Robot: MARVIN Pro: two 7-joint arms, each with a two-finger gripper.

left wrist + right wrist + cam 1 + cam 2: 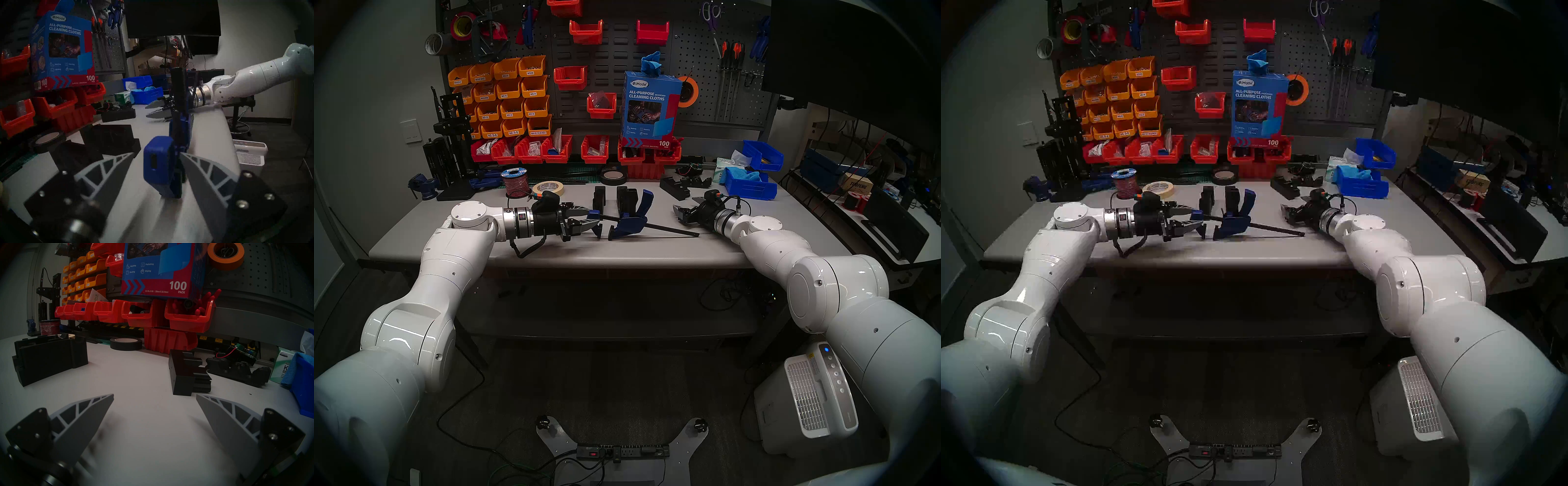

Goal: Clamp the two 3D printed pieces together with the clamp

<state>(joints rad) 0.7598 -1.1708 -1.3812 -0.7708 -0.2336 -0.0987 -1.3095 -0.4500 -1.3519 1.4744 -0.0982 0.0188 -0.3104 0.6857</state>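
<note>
The blue clamp lies on the grey table, its thin black bar pointing right. My left gripper reaches in from the left, its fingers open on either side of the clamp's left end jaw. One finger touches that jaw; the other stands a little off it. Just behind the clamp stand the two 3D printed pieces, black upright blocks, a small gap between them. My right gripper rests low over the table near the bar's right end, open and empty.
A notched black strip and blue bins sit at the back right. Tape rolls, a wire spool and red bins line the back. A small blue vise stands far left.
</note>
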